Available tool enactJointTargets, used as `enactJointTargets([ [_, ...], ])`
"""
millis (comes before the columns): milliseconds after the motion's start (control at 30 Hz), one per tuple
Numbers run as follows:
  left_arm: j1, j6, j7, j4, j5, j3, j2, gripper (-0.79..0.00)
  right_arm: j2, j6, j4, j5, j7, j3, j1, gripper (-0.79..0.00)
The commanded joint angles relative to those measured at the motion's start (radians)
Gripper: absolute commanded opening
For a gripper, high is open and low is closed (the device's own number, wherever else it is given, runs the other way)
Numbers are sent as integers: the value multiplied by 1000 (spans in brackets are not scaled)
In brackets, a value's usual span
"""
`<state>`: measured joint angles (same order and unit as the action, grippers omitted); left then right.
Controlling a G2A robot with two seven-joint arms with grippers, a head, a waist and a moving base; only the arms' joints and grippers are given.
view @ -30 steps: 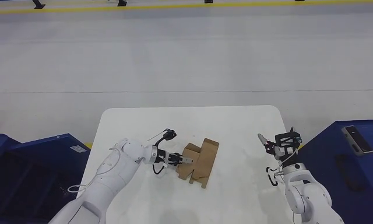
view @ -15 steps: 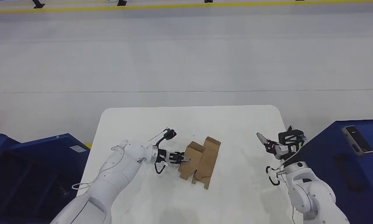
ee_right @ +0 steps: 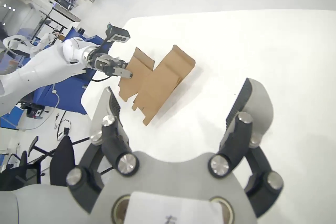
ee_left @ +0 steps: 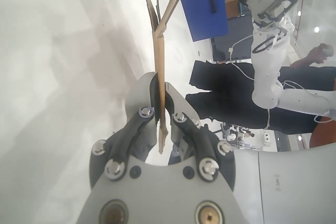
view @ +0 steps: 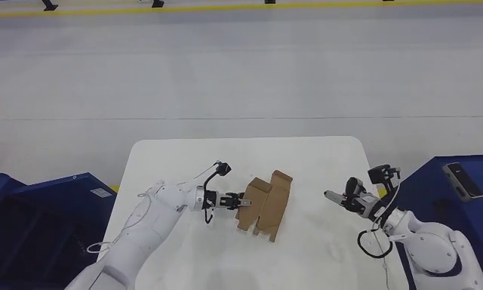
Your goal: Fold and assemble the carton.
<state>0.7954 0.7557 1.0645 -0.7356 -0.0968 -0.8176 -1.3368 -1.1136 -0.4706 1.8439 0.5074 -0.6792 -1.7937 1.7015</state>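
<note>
The carton (view: 266,205) is matt brown cardboard with rough cut edges. The desk (view: 317,169) looks smooth, white and slightly glossy. The left tool (ee_left: 159,89) has black ribbed pads (ee_left: 153,96) and shiny metal screws (ee_left: 146,111).

a white tabletop (view: 302,165), seen from above. near its middle is a partly folded brown carton (view: 266,207), one edge gripped by the left end effector (view: 241,202). the right end effector (view: 336,197) hangs well apart, pointing toward it.

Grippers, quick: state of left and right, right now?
Left gripper: closed, holding the carton by one edge.
Right gripper: open, holding nothing, apart from the carton.
</note>
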Motion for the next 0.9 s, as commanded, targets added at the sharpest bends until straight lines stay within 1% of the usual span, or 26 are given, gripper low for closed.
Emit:
enactJointTargets([
  [0,33,-2,2,-80,13,-23,23,-785,0,0,0,3,35,0,0,0],
  [133,118,-20,4,-258,59,-97,72,-785,0,2,0,-3,39,1,0,0],
  [167,145,-28,-3,-309,74,-122,85,-785,-2,3,4,-51,57,6,-1,0],
  [200,175,-39,-9,-363,85,-147,97,-785,-4,8,0,-128,45,16,2,0],
  [267,238,-63,-22,-472,108,-203,121,-785,-1,48,-7,-298,-63,30,-6,0],
  [367,332,-100,-33,-618,116,-282,151,-785,5,133,-36,-478,-213,51,-42,0],
  [433,376,-122,-38,-681,105,-321,164,-785,7,167,-58,-538,-272,68,-65,0],
  [500,420,-145,-34,-745,82,-355,175,-785,7,180,-86,-566,-302,102,-84,0],
  [633,469,-191,-21,-816,43,-397,190,-785,2,135,-130,-565,-331,211,-101,0],
  [700,473,-207,-6,-830,21,-403,194,-785,0,158,-144,-630,-389,259,-117,0],
  [767,473,-214,-21,-830,20,-409,196,-785,-1,167,-152,-681,-430,291,-132,0],
  [833,472,-220,-23,-830,11,-407,198,-785,-1,182,-154,-763,-487,313,-141,0],
  [867,470,-222,-23,-830,9,-406,198,-785,0,183,-156,-787,-501,316,-147,-77],
])
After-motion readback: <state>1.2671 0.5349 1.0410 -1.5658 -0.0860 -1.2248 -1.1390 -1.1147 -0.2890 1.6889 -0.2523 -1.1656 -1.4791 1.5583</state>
